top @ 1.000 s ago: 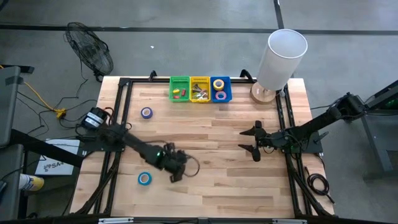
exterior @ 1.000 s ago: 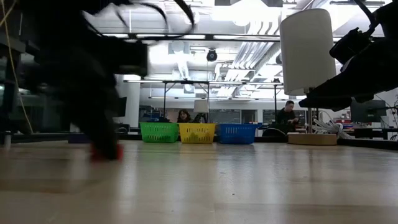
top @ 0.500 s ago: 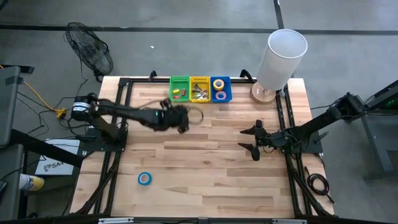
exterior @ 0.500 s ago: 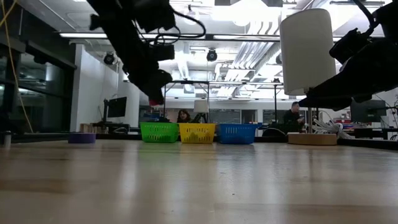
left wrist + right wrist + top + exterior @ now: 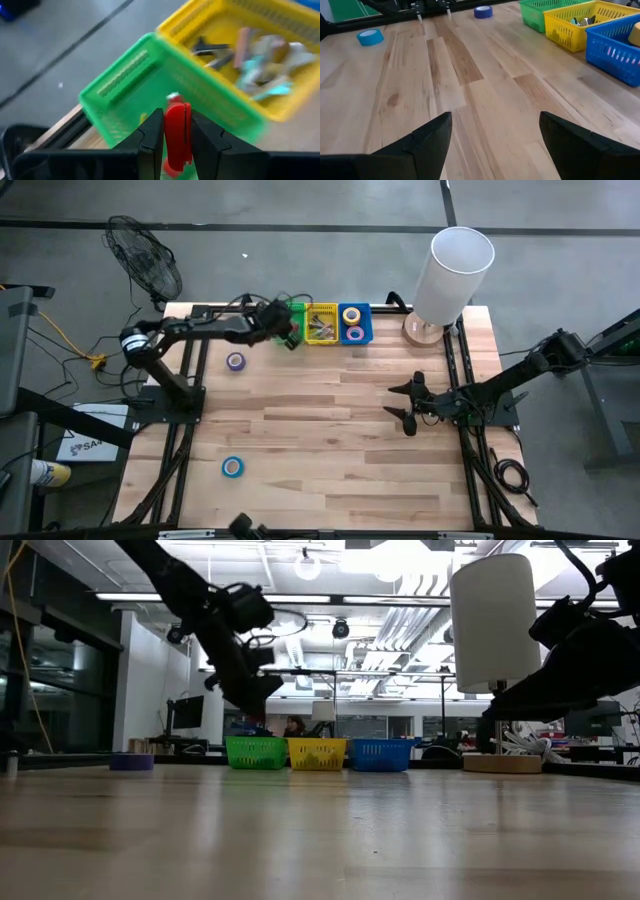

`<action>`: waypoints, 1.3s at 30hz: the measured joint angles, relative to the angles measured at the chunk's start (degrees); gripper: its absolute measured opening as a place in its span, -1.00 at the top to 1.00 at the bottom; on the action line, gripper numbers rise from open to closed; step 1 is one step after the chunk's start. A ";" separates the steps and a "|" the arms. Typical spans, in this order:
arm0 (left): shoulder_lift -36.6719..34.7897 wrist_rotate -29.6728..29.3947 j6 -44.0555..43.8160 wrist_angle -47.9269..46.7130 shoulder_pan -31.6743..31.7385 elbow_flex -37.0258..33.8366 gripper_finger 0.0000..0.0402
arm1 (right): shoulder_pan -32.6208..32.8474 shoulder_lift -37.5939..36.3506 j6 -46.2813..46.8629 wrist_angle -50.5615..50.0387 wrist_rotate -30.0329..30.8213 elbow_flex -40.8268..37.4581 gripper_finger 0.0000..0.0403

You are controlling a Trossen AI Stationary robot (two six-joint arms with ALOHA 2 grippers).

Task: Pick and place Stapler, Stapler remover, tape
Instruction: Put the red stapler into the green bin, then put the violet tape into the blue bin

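A light wooden table point(image 5: 330, 430) on a grey floor is seen in the high view, with a black fan point(image 5: 145, 260) lying at the upper left of the frame. In the low view, a lit workshop with ceiling lamps and seated people is seen beyond the table.

Left of centre in the high view, a purple tape roll point(image 5: 235, 361) is seen, and a blue tape roll point(image 5: 232, 467) lies toward the lower left.

At upper centre the left gripper point(image 5: 283, 328) is held over the green basket point(image 5: 293, 311), its fingers point(image 5: 151, 142) clamped on a red stapler point(image 5: 176, 135).

To its right the yellow basket point(image 5: 321, 310) is filled with mixed small pieces, and two tape rolls are held in the blue basket point(image 5: 366, 323).

A white cylinder point(image 5: 452, 273) on a wooden base stands at the upper right.

The right gripper point(image 5: 404, 406) is parked at mid right, its fingers point(image 5: 415, 147) spread apart.
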 joint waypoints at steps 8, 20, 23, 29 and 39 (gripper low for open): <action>0.62 7.02 -2.80 -0.72 6.21 0.00 0.66 | 0.00 0.00 0.00 0.51 0.11 0.00 -0.45; 0.62 9.30 -2.21 -1.13 6.76 0.00 0.47 | 0.00 0.00 0.00 0.52 0.11 0.00 -0.45; 0.62 10.34 -2.18 -1.13 6.76 0.00 0.33 | 0.00 0.00 0.00 0.52 0.09 0.00 -0.45; 0.62 10.61 -1.41 -1.12 6.74 0.00 0.19 | 0.00 0.00 0.00 0.51 0.07 0.00 -0.45; -5.90 11.43 2.39 -19.26 6.74 0.09 0.18 | 0.00 -0.02 0.00 0.47 -0.17 0.00 -0.45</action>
